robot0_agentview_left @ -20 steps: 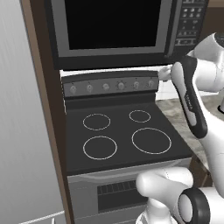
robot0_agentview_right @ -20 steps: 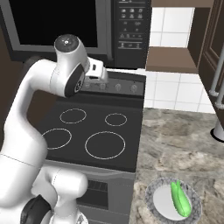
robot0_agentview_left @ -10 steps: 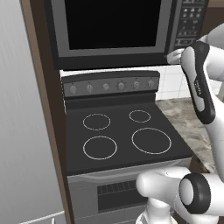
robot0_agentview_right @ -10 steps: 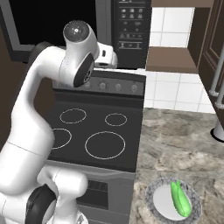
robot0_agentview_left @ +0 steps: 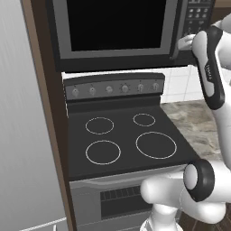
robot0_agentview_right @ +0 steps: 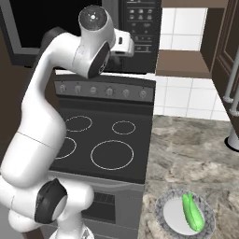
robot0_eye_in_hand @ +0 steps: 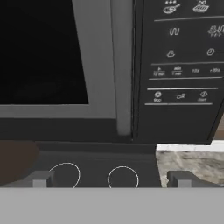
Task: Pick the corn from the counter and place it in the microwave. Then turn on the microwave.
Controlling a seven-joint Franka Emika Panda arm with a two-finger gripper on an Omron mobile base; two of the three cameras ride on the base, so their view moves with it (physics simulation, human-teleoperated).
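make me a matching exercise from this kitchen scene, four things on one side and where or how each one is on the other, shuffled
Things:
1. corn
2. microwave
3. gripper
4. stovetop

Places or states:
A. open, raised in front of the door handle
B. door shut, mounted above the stove
C. black glass with white rings, nothing on it
D. lying on a small round plate on the counter

Pairs: 1-D, 2-B, 3-A, 4-C
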